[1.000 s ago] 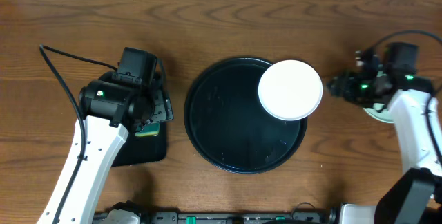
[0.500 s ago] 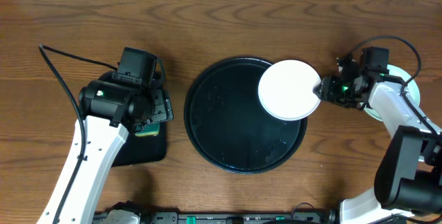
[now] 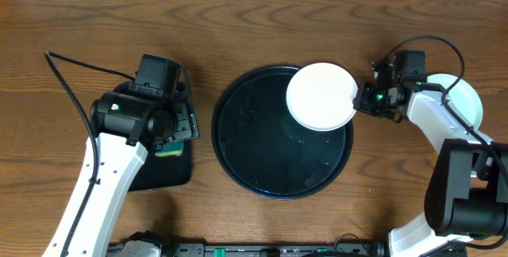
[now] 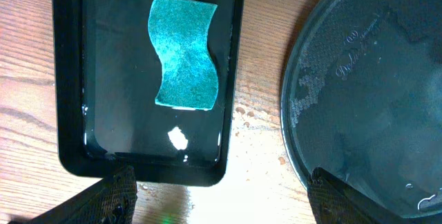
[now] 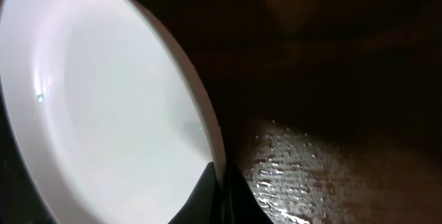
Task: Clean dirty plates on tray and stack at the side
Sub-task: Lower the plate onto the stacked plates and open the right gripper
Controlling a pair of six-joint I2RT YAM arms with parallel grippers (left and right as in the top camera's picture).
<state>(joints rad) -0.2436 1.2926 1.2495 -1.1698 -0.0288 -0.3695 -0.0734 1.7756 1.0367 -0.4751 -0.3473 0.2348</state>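
A clean white plate (image 3: 321, 97) sits over the upper right rim of the large round black tray (image 3: 262, 154). My right gripper (image 3: 361, 98) is shut on the plate's right edge. In the right wrist view the plate (image 5: 103, 106) fills the left side, its rim pinched between the gripper's (image 5: 224, 182) dark fingers. Another pale mint plate (image 3: 467, 102) lies at the far right, partly hidden by the right arm. My left gripper (image 3: 181, 126) hovers open over the sponge tray, holding nothing. The left wrist view shows that gripper (image 4: 224, 207) with its fingertips (image 4: 117, 196) far apart.
A rectangular black tray (image 4: 235, 79) holds a teal sponge (image 4: 185, 52) at the left, beside the round tray's wet rim (image 4: 297, 113). Water drops spot the wood between them. A black cable (image 3: 79, 65) runs from the left arm.
My right gripper moved left to the white plate and shut on its rim. The plate shifted left, further over the tray. The left arm stayed still.
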